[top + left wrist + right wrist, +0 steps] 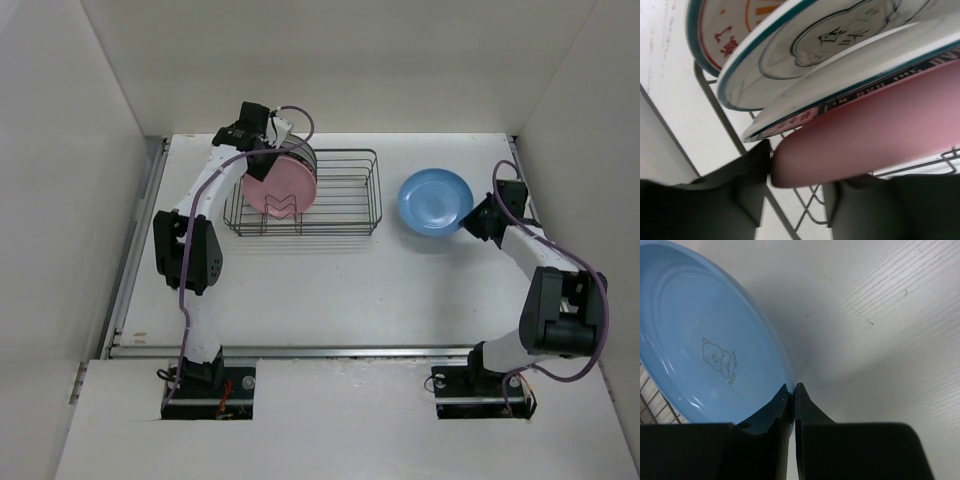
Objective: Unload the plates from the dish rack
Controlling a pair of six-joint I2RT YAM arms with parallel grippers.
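Near right above the bench [330, 290], my right gripper [792, 395] has its jaws pinched on the rim of the blue plate [700, 340], held in the air beside the dish rack [378, 190]. Farther back, left gripper [262, 140] jaws straddle the racked pink plate [280, 185]; clamped or not, can't tell.

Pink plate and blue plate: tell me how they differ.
The pink plate stands on edge in the dish rack; the blue plate is held face up above the table. The pink plate has other plates right beside it; the blue plate is alone. Both are round and single-coloured.
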